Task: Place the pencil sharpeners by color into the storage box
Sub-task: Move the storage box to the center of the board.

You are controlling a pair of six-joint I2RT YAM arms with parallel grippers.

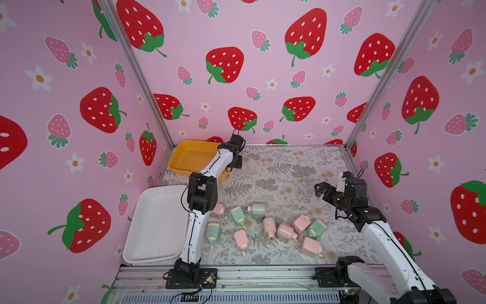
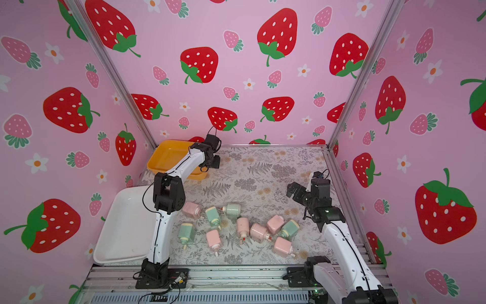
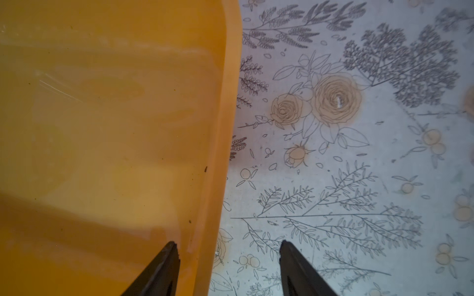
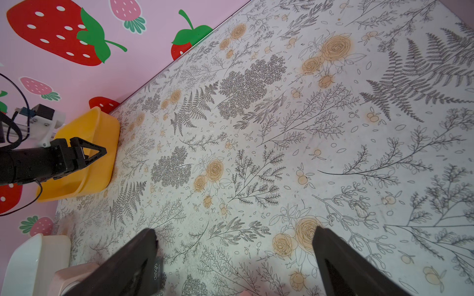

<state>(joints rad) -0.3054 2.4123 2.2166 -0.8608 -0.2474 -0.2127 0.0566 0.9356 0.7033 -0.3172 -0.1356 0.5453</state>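
Ten pencil sharpeners [image 1: 268,227], six pink and four green, lie clustered on the near middle of the flowered table [image 1: 289,163], all outside the yellow box [image 1: 192,155] in the far left corner and the white tray [image 1: 155,223] at near left. The left gripper [image 3: 228,249] hangs jaws apart astride the yellow box's rim, gripping nothing; the right gripper [image 1: 318,190], wide apart and empty, hovers over open table at the right, well clear of the cluster. Small white lettering on one of its fingers [image 4: 133,261] is too small to read surely.
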